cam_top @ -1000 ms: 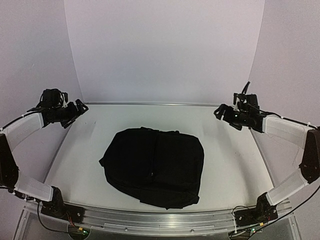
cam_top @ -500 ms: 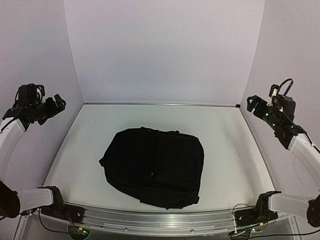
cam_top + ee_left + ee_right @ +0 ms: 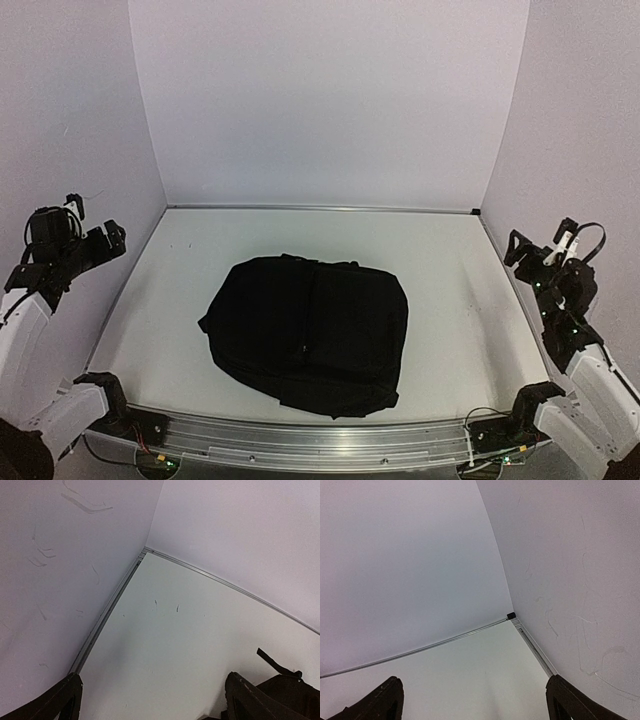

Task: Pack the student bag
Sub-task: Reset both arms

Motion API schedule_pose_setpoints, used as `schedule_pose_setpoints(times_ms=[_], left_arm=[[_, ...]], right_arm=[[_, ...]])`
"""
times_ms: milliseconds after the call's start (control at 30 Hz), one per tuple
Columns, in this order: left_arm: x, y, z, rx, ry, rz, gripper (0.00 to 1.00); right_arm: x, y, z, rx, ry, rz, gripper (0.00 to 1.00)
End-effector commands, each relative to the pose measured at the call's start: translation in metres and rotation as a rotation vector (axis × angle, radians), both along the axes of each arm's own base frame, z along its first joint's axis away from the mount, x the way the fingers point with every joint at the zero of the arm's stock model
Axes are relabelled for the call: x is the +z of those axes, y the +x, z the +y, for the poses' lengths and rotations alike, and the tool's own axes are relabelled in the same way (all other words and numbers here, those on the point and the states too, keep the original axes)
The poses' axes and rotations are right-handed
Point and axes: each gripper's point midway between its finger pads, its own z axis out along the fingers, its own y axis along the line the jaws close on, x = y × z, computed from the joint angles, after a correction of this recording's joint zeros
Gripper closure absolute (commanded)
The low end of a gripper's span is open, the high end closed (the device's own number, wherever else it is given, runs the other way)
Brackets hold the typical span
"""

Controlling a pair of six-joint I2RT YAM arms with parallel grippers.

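Observation:
The student bag point(image 3: 312, 332), a large black fabric backpack, lies flat and closed in the middle of the white table. A corner of it with a strap shows at the lower right of the left wrist view point(image 3: 290, 690). My left gripper point(image 3: 98, 240) is open and empty at the far left edge, raised and well away from the bag. My right gripper point(image 3: 527, 249) is open and empty at the far right edge, also clear of the bag. In the wrist views only the tips of the spread fingers point(image 3: 247, 695) point(image 3: 572, 700) show at the bottom corners.
White walls enclose the table on the left, back and right, with a metal rim point(image 3: 320, 208) along the back edge. A metal rail point(image 3: 310, 440) runs along the near edge between the arm bases. No books or other loose items are in view.
Both arms have moved up and outward, the left to the left wall, the right to the right wall. The bag has not moved.

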Motion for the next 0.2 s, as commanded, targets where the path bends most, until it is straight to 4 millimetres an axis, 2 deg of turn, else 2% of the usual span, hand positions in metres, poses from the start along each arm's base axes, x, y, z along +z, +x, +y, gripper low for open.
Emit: schedule_pose_setpoints(times_ms=[0, 167], left_arm=[[0.0166, 0.0026, 0.0067, 0.032, 0.029, -0.061, 0.00], [0.0165, 0.0023, 0.0062, 0.033, 0.021, -0.063, 0.00]], right_arm=[[0.0314, -0.0072, -0.0044, -0.028, -0.010, -0.122, 0.02], [0.0300, -0.0044, -0.0044, -0.029, -0.017, -0.111, 0.02]])
